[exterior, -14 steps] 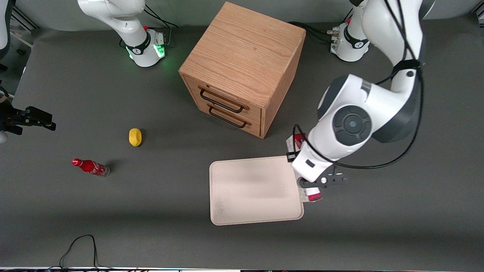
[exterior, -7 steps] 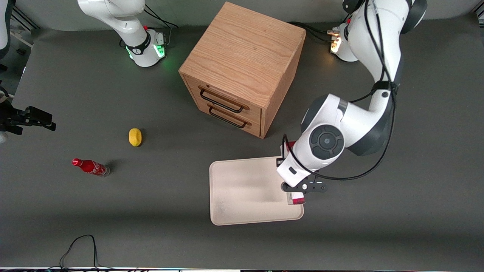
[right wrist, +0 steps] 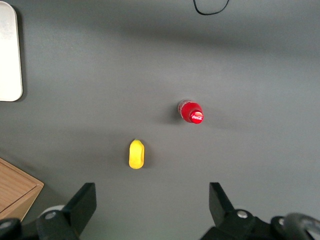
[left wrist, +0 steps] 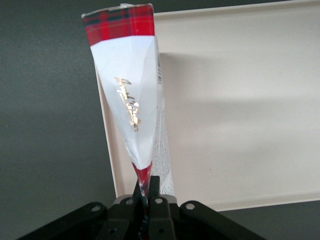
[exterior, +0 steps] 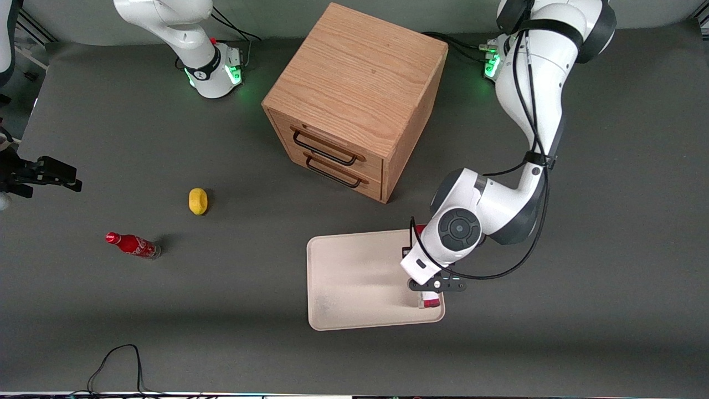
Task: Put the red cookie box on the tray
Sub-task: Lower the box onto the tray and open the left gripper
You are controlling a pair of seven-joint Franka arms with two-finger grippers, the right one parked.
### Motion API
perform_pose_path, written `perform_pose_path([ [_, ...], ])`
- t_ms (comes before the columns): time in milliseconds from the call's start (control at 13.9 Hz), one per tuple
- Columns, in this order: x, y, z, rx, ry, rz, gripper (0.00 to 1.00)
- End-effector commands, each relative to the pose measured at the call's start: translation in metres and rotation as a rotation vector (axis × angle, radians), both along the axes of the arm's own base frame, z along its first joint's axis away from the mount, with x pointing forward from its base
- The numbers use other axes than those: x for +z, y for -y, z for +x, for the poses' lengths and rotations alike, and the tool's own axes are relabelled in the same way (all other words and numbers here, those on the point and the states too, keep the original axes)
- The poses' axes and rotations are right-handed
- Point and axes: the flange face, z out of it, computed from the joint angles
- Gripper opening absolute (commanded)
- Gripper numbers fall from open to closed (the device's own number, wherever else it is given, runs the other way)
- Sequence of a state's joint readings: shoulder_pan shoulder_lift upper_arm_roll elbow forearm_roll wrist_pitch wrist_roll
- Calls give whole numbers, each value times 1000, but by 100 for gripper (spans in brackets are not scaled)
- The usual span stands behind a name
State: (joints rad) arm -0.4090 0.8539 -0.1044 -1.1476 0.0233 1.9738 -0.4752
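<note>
Front view: high camera facing steeply down on the table (exterior: 609, 310), from a distance; takes in both arm bases, the wooden drawer cabinet (exterior: 354, 94), the tray (exterior: 354, 282) nearer the camera than the cabinet.

Left wrist view: mounted on the working arm, close range, looking down along the tool (left wrist: 146, 192), which is clamped on the red cookie box (left wrist: 131, 100), onto the tray (left wrist: 240, 100). Shares tray and box (exterior: 430, 301) with the front view.

Right wrist view: mounted on the parked arm, medium height, facing straight down. Shares with the front view the cabinet corner (right wrist: 15, 192), tray corner (right wrist: 10, 55), cola bottle (right wrist: 191, 111) and yellow object (right wrist: 136, 154).
</note>
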Motion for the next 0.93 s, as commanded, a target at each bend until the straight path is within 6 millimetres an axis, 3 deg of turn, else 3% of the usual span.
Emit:
perform_pose_path([
  [0,-6,-6,7,-16,40,8,0],
  [359,-28,-4,5,-13,39,16,0],
  [431,-27,-5,6,-18,43,19,32],
  [503,-25,-5,6,-22,44,19,73],
  [575,-23,-5,6,-20,42,21,100],
  [790,0,-7,4,-10,36,27,100],
  [862,25,-7,0,-10,23,33,100],
])
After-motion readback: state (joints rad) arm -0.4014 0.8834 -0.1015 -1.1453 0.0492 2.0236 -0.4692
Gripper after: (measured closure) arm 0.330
